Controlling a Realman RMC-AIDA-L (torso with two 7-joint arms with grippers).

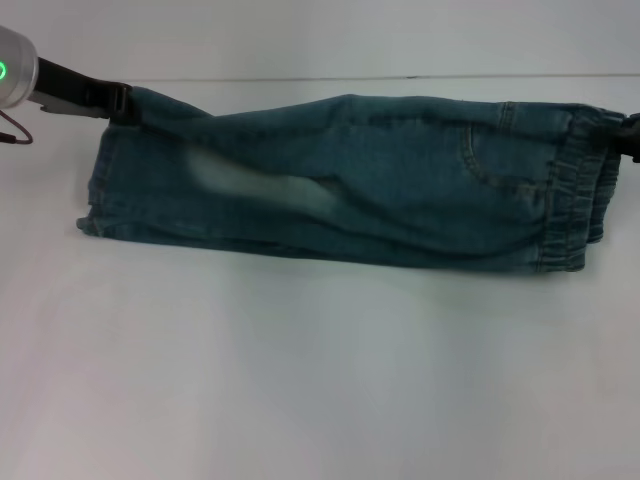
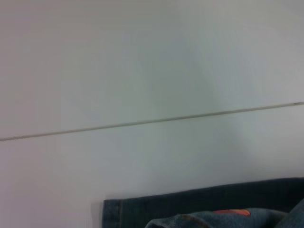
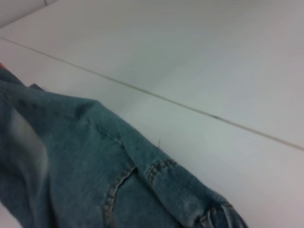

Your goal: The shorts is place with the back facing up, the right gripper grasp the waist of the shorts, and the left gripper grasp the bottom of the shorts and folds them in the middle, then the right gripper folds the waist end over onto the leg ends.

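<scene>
While the shorts [image 1: 340, 180] lie halved lengthwise | left gripper [image 1: 118, 100] pinches the hem corner | right gripper [image 1: 630, 135] (mostly hidden) grips the waist [image 1: 575, 190] | waist-over-legs fold remains

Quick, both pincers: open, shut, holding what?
Left pincer: shut on the hem corner of the faded blue-green denim shorts.
Right pincer: at the gathered waistband, barely in view; shut on it.

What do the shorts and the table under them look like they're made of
The shorts look like faded blue-green denim: woven texture, pale bleached patch, contrast stitching round the pocket, gathered waistband suggesting elastic. The table looks like a smooth, matte white board, perhaps laminate; its material is uncertain.
</scene>
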